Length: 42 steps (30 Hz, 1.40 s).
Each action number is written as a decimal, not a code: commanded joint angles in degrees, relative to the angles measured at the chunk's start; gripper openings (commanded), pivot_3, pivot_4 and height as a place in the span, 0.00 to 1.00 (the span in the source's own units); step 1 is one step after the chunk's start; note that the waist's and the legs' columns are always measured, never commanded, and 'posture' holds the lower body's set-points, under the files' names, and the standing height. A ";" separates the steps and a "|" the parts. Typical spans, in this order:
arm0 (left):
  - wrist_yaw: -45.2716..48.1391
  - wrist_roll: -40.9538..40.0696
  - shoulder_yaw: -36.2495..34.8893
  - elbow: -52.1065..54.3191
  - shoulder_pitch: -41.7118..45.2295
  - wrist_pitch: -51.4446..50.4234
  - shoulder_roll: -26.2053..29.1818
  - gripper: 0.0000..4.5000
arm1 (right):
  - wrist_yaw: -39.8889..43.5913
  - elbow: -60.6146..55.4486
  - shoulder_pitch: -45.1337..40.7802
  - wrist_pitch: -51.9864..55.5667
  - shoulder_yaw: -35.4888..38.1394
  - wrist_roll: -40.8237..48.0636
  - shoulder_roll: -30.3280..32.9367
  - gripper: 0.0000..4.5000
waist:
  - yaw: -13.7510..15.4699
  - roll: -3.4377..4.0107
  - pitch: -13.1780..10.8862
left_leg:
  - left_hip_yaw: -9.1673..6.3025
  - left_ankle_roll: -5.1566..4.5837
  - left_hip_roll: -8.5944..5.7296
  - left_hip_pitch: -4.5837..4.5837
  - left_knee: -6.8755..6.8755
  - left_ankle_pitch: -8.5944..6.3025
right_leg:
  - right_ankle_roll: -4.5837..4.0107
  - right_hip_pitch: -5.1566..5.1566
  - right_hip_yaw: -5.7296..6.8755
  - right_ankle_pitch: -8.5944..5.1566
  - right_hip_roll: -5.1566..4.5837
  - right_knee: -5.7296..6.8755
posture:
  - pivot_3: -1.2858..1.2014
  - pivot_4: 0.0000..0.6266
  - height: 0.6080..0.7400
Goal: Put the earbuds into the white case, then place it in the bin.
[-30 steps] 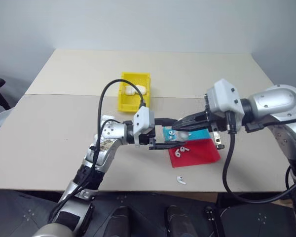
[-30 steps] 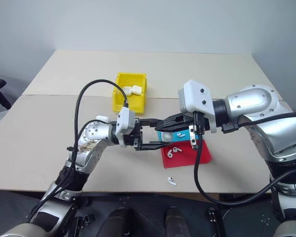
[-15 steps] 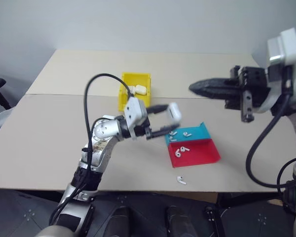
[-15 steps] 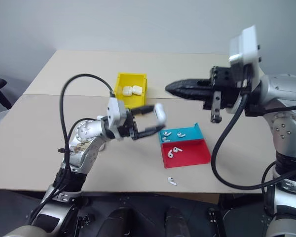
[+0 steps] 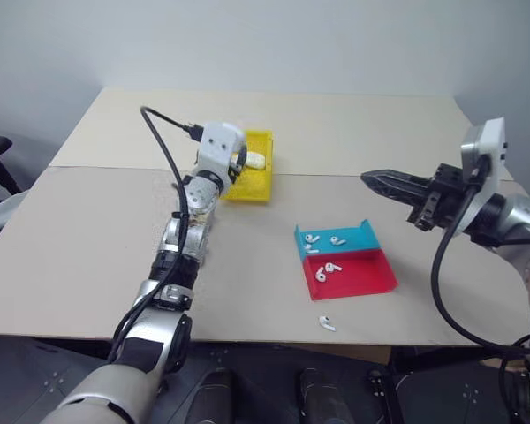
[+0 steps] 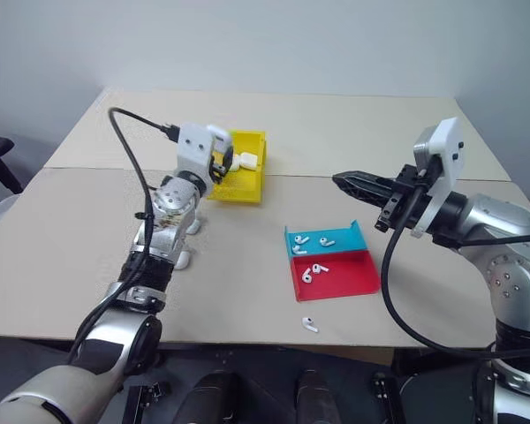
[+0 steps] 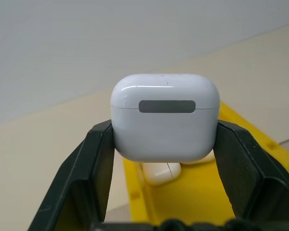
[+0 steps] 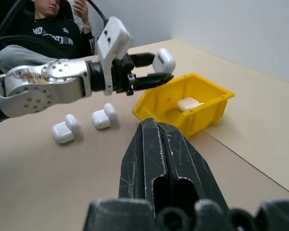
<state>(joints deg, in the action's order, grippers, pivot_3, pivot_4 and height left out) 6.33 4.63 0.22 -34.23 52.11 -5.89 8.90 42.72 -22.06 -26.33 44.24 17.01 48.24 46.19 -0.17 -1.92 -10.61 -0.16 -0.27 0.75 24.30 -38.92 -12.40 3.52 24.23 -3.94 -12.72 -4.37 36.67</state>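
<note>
The left tool [image 7: 164, 144] pinches the white case [image 7: 164, 116] between its two black fingers [image 7: 97, 163], one pressed to each side of the case, whose lid is shut. In the right wrist view the case [image 8: 164, 60] hangs in the air by the far left wall of the bin [image 8: 160, 103], clear of its rim and not yet inside it. The bin is bright yellow and stands on the desk [image 5: 88, 238] toward the far side, on the robot's left of centre. Two more white cases [image 5: 254, 161] lie inside the bin near its far end, close together. The right tool [image 5: 377, 182] is held out over the desk on the robot's right, well apart from the bin, with its fingers pressed together and nothing between them. Near the middle of the desk lie a shallow blue tray [image 5: 364, 237] and a shallow red tray [image 5: 371, 278], touching along one edge, the blue one farther from the robot. Earbuds [image 5: 323, 239] lie in the blue tray, more earbuds [image 5: 327, 270] lie in the red tray, and one single earbud [image 5: 324, 324] lies on the bare desk just in front of the red tray. In the right wrist view, further white cases [image 8: 67, 128] lie open on the desk beside the left arm, and a person in dark clothes [image 8: 43, 33] sits beyond the desk edge.
</note>
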 commanded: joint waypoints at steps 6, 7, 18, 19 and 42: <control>-1.47 -0.87 -1.14 -8.45 6.10 7.48 -1.23 1.00 | -4.08 -2.58 0.18 1.42 1.99 0.49 1.29 0.00 | -0.05 -0.01 0.00 | 0.00 0.00 0.00 0.05 0.02 0.00 | 0.00 0.03 0.00 0.00 0.00 -0.05 | 0.52 0.24 1.00; -1.52 -0.75 -1.10 -9.38 6.39 7.90 -1.06 1.00 | -4.28 -2.65 0.28 1.40 1.75 0.26 1.26 0.00 | -0.04 -0.01 0.00 | 0.00 0.00 0.00 0.05 0.02 0.00 | 0.00 0.03 0.00 0.00 0.00 -0.05 | 0.52 0.24 1.00; 26.10 -19.26 -2.75 18.75 -8.20 4.89 4.73 1.00 | 4.04 -3.23 7.14 -7.81 -1.93 -9.46 6.33 0.00 | -0.74 0.00 0.00 | 0.02 0.00 0.04 0.05 0.07 0.00 | 0.00 0.04 -0.01 0.00 -0.01 -0.05 | 0.52 0.24 1.00; 29.20 -20.71 -2.24 24.31 -11.70 2.57 7.36 1.00 | 7.29 -2.40 9.03 -11.65 -1.85 -11.98 7.95 0.00 | -0.78 0.01 0.00 | 0.03 0.00 0.04 0.05 0.07 0.00 | 0.00 0.06 -0.02 0.00 0.00 -0.06 | 0.52 0.24 1.00; 56.21 -47.40 -26.18 58.77 -47.22 -19.92 44.41 1.00 | 34.55 15.45 12.47 -34.12 1.65 -20.52 17.77 0.00 | -0.69 0.05 0.00 | 0.24 -0.01 0.23 -0.41 0.07 0.04 | -0.19 -0.18 -0.03 -0.17 0.05 0.05 | 0.52 0.24 1.00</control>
<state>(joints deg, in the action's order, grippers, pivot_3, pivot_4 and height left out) 63.07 -41.15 -24.08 22.77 4.59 -25.47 52.62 76.51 -6.56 -12.81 11.57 18.21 27.20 63.19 -0.86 -1.87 -10.62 0.09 -0.28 0.98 23.89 -38.85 -12.36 3.34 24.05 -3.97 -12.88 -4.33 36.72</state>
